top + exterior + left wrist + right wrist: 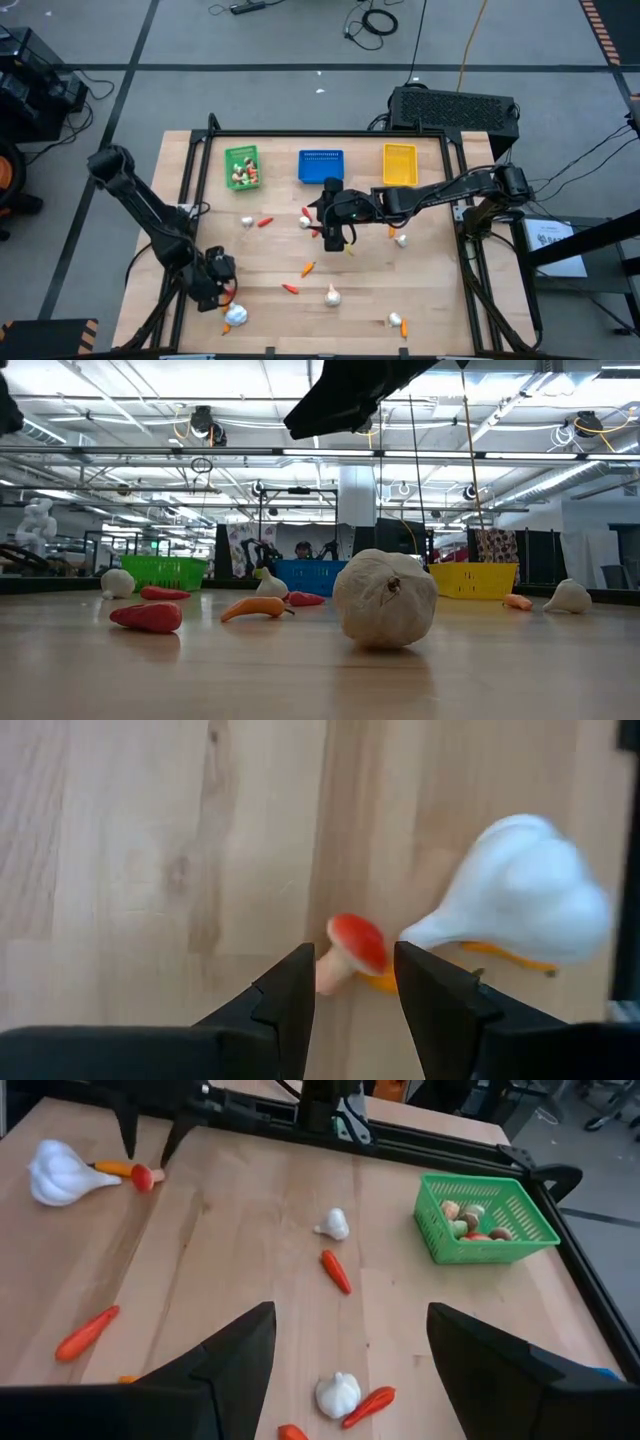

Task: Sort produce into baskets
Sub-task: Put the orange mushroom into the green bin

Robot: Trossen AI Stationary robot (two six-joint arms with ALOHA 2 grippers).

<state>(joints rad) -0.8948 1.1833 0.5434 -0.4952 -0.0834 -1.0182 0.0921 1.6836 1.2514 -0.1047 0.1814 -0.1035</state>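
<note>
Wooden worktop point(270, 310): green basket point(243, 167) alone holds produce; bulbs and peppers lie scattered before it. Left gripper point(352, 982), fingers parted, is just above a red-capped mushroom point(352, 948); right gripper point(334, 236) hovers open nearby. Sorting under way.

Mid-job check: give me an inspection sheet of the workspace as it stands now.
Surface: wooden table, bare between items.
Job's things: green basket holds several pieces; blue basket and yellow basket look empty. Garlic bulbs, red and orange pieces scattered on the wood.
Clutter: nothing seen.
Grippers: left gripper at the near left corner, jaws open just above a small red-capped mushroom; right gripper open above the table's middle, empty.
Cables: loose runs on the floor.
Surroundings: black box behind the table.
</note>
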